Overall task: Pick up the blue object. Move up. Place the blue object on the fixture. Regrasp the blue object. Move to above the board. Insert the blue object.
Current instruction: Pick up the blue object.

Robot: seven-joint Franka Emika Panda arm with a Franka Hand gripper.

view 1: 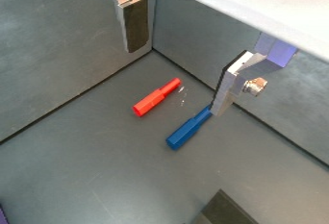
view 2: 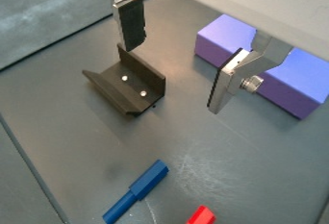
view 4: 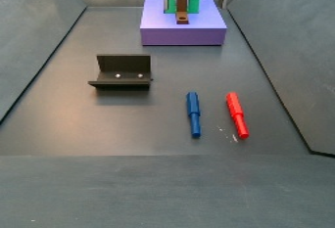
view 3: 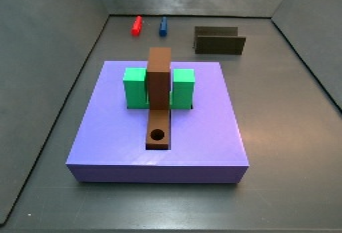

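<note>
High over the floor the pincer [view 1: 180, 57] hangs wide, empty; first step: descend, straddle the blue object [view 1: 188, 131] beside the red peg [view 1: 157, 97].

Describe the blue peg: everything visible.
The blue peg is a slim cylinder with a thicker grip half and a narrower end, matte and plastic-looking. It lies flat on the dark floor, parallel to the red peg without touching it. The open claw hangs above; nothing holds the peg.
</note>
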